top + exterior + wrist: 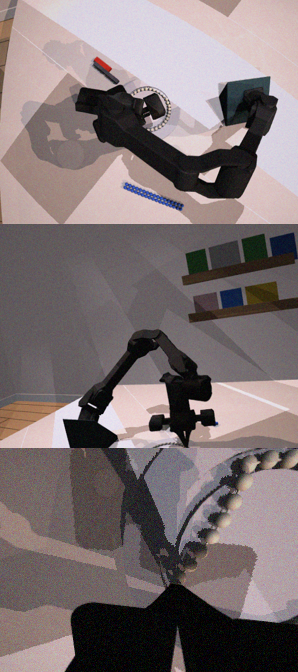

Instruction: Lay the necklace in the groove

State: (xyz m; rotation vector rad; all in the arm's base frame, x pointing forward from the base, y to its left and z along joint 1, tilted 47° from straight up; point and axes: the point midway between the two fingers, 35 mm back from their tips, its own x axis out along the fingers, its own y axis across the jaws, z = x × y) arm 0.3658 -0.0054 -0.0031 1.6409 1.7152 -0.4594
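Gripper [175,585]: fingers clenched tip to tip, grasping nothing, touching the necklace.
Pearl bead necklace [167,105]: ringed in the groove of the round bead board [136,92].
Blue bead strand [153,196]: six o'clock of board, well apart.
Red block [102,64]: ten o'clock, near.

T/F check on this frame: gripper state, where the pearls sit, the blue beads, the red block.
1. The black gripper is wide open. False: it is shut.
2. The pearl bead necklace lies in a ring on the round bead board. True.
3. The blue bead strand lies coiled on the board. False: it lies straight, apart from it.
4. The red-topped grey block lies beside the board, off it. True.
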